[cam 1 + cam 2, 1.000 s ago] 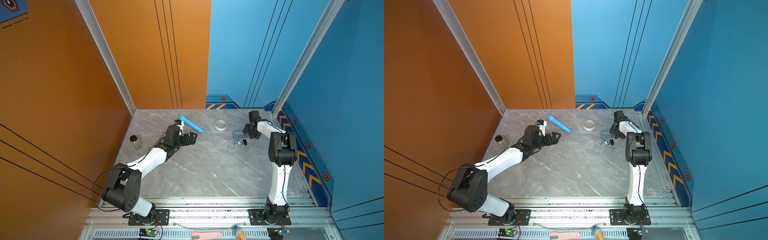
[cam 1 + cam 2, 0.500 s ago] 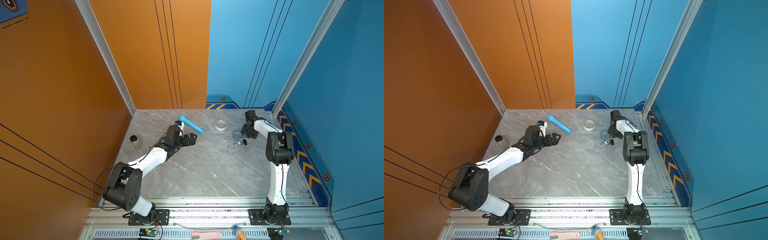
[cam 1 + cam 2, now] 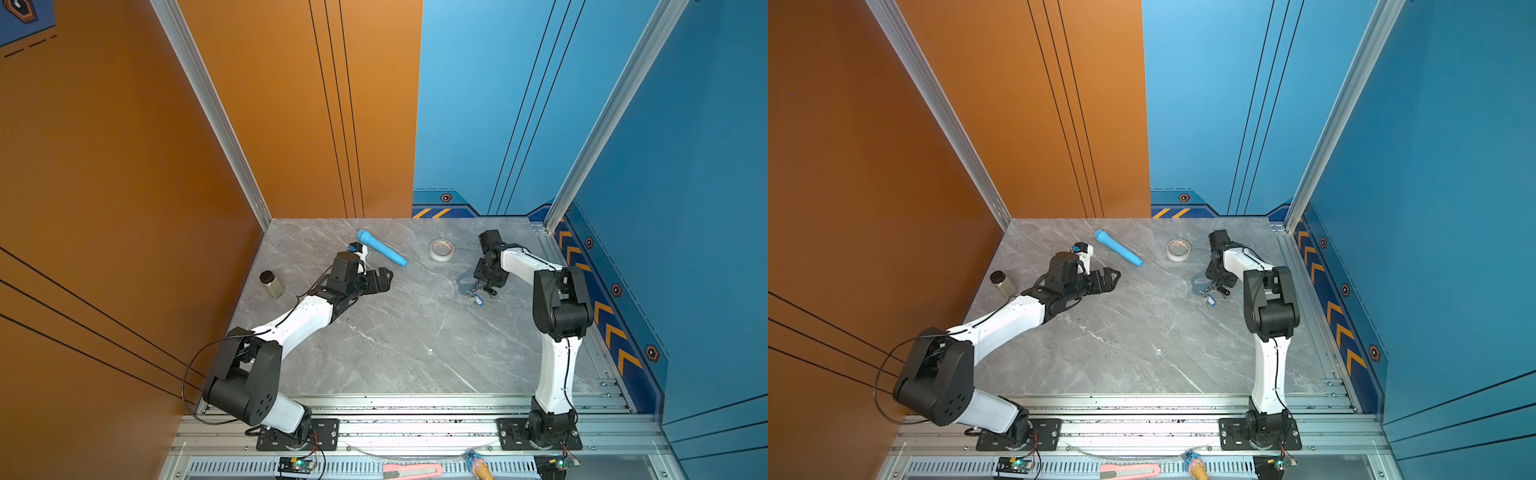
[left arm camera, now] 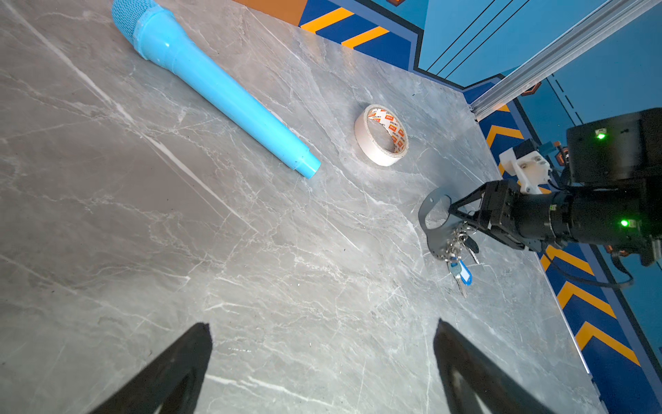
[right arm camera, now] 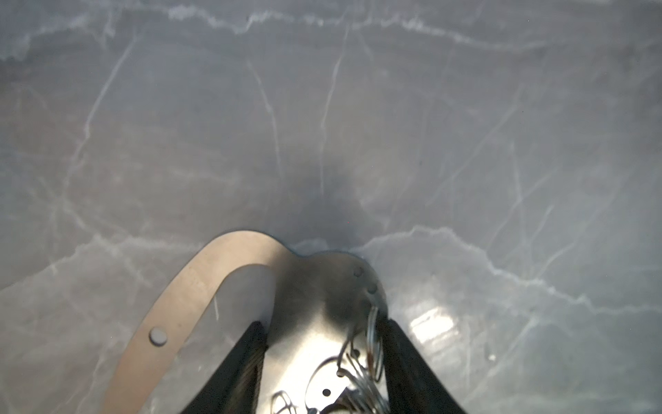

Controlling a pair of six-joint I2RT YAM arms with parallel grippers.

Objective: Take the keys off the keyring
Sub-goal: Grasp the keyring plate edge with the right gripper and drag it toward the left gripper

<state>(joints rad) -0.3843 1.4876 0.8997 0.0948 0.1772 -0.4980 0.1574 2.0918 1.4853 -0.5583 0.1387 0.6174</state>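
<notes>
**Right fingers straddle the keyring, keys still on**

In both top views the action sits right of centre. The right fingers [image 3: 485, 279] are down at the grey marble worktop [image 3: 395, 340], just above the bunch of silvery keys with its blue tag [image 3: 478, 296], but the plate itself is only a pale smudge there.

The right wrist view shows it properly: the flat silver-grey metal keyring plate [image 5: 215, 283], with one black finger inside its oval cut-out and the other against the wire-ring edge. Whether they truly pinch it, I cannot tell.

The left wrist view adds the keys fanned out on the worktop, attached to the plate. The left fingers [image 4: 172, 369] gape wide, holding nothing.

The count: two arms, one plate, one key bunch, one blue tag, one long blue microphone, one whitish tape roll [image 3: 441, 250], and one small dark-capped jar [image 3: 271, 284], seen only from the top.
</notes>
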